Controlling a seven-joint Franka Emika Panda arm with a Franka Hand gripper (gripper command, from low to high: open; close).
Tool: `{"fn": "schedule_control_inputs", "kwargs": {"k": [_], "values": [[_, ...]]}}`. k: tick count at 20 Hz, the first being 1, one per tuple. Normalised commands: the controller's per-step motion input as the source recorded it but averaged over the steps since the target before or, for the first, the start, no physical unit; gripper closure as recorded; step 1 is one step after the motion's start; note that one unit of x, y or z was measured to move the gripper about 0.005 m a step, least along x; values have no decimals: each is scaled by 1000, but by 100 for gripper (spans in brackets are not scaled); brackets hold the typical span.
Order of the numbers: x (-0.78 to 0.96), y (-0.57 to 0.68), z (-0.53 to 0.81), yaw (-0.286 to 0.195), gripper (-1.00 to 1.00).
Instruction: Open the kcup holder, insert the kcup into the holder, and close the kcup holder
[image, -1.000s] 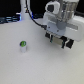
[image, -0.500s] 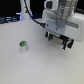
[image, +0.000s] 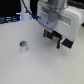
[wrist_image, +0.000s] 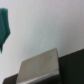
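Small squat cylindrical kcup (image: 22, 46), green top, pale grey-white body: upright on the white table, alone toward the exterior view's left. Black boxy kcup holder (image: 64, 43): mostly hidden, well apart on the right; drawer state unclear.

Bright, even lighting; both views soft, blurry, low resolution

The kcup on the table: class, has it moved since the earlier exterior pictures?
No. The kcup stands at the same spot on the white table, upright, green top up, apart from the gripper to the exterior view's right.
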Motion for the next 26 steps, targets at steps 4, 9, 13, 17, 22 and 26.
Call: {"fn": "schedule_control_inputs", "kwargs": {"k": [4,9,13,17,22,26], "values": [[-293,-369,214,-251,-100],[-322,-353,120,-251,-100],[-332,-380,38,-243,-100],[-325,-447,20,-228,-100],[-316,-474,-2,-224,-100],[-292,-497,-75,-223,-100]]}}
